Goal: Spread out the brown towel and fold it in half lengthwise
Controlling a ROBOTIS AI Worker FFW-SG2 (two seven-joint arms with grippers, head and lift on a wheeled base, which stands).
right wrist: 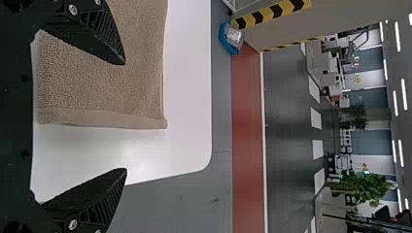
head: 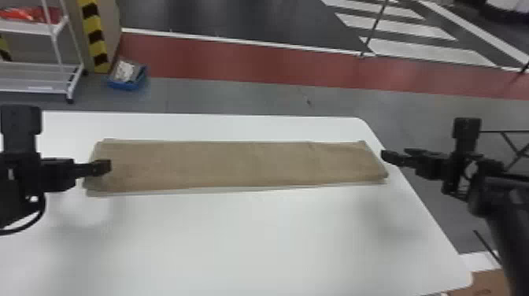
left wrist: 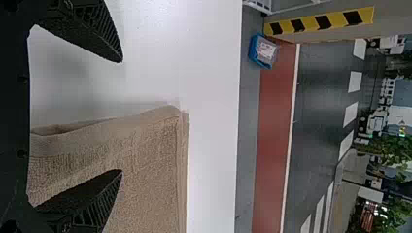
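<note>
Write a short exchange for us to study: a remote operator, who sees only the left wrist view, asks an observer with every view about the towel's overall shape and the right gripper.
Operator: I can see one end of the brown towel. What shape does the whole of it make?
Observer: In the head view it is a long, narrow strip lying across the white table.
Operator: And the right gripper, is it open or shut?
Observer: Open; in the right wrist view its two fingers stand well apart.
</note>
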